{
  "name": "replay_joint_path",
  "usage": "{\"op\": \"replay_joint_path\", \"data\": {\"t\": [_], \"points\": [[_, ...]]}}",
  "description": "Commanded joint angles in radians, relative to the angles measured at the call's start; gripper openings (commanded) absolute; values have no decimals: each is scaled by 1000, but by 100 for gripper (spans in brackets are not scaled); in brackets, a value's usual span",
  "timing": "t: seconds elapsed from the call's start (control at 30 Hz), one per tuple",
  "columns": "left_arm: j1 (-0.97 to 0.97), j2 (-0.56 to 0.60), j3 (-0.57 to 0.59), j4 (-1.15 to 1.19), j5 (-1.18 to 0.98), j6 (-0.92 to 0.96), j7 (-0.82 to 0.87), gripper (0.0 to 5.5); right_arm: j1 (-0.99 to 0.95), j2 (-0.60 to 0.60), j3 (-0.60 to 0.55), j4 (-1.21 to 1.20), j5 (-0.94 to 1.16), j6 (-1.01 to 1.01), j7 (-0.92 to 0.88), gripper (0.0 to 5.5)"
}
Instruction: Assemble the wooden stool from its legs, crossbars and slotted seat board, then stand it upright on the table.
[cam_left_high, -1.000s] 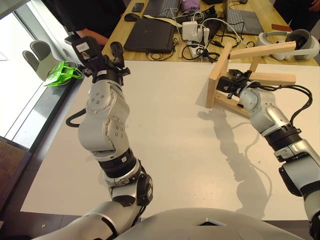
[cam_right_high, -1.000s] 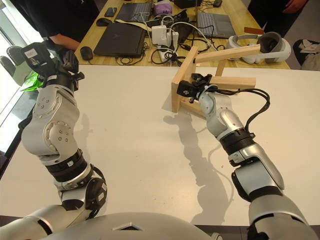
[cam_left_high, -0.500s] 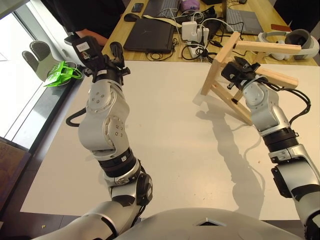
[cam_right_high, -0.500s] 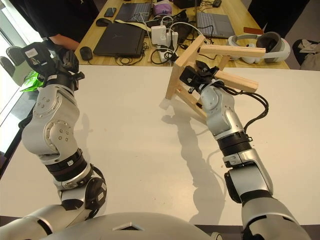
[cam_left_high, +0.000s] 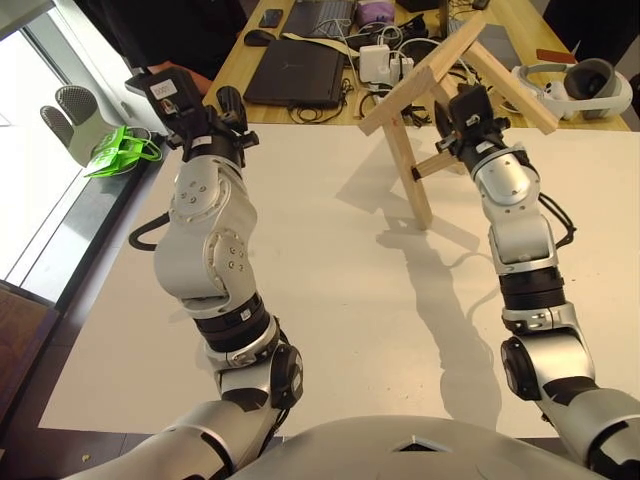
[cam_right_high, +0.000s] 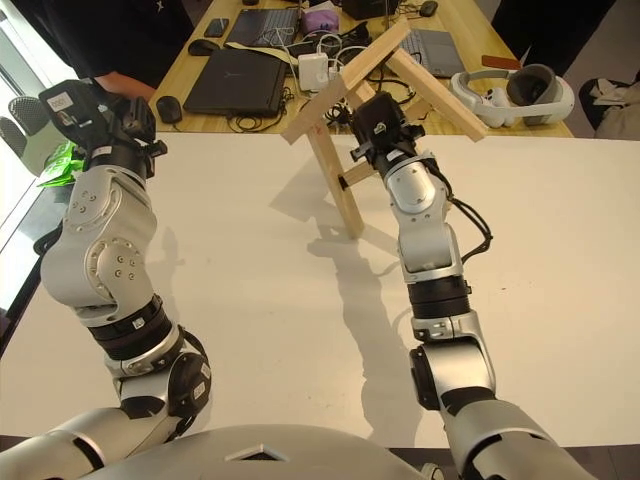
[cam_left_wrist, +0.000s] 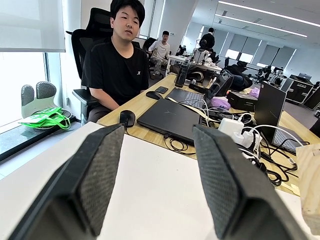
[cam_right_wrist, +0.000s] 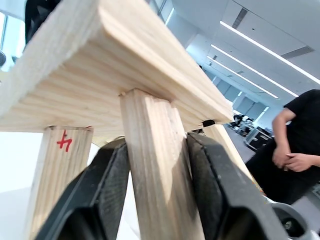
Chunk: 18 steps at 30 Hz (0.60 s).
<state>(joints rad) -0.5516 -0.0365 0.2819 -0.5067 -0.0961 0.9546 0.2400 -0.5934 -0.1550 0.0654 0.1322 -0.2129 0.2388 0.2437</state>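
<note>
The assembled wooden stool (cam_left_high: 420, 75) hangs tilted over the far middle of the white table (cam_left_high: 330, 330), seat board (cam_right_high: 345, 85) uppermost. One leg (cam_left_high: 410, 180) slants down, its foot at or just above the tabletop. My right gripper (cam_left_high: 465, 115) is shut on another leg (cam_right_wrist: 160, 170) just under the seat board (cam_right_wrist: 100, 65), with pads (cam_right_wrist: 107, 190) pressed on both sides. My left gripper (cam_left_high: 200, 100) is raised at the table's far left corner, open with nothing between its fingers (cam_left_wrist: 95, 185).
Behind the table stands a wooden desk (cam_left_high: 250, 60) with laptops (cam_left_high: 295, 70), a power strip and cables (cam_left_high: 380, 60), and a white headset (cam_left_high: 575, 80). A green bag (cam_left_high: 120, 148) lies off the left edge. A person sits behind the desk.
My right arm has swung the stool up from lying on its side, turning it so the seat is on top and one leg points down. The left arm has not moved.
</note>
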Motion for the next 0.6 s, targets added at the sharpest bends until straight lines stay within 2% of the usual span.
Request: {"op": "replay_joint_path", "data": {"t": [0.03, 0.2, 0.33, 0.53, 0.57, 0.6], "points": [[-21, 19, -7, 9, 3, 2, -4, 249, 61, 73, -28, -12, 130, 96, 37, 172], [-24, 27, -14, 12, 7, 0, -7, 249, 77, 118, -55, -58, 221, 154, 41, 170], [-23, 32, -21, 12, 9, -1, -7, 249, 102, 158, -79, -101, 298, 211, 24, 138], [-20, 36, -27, 15, 10, -3, -9, 249, 139, 178, -96, -157, 343, 236, -11, 138], [-18, 35, -28, 15, 10, -4, -9, 249, 144, 179, -100, -168, 352, 237, -13, 174], [-16, 34, -29, 15, 10, -5, -9, 249, 151, 180, -100, -182, 360, 233, -10, 184]]}}
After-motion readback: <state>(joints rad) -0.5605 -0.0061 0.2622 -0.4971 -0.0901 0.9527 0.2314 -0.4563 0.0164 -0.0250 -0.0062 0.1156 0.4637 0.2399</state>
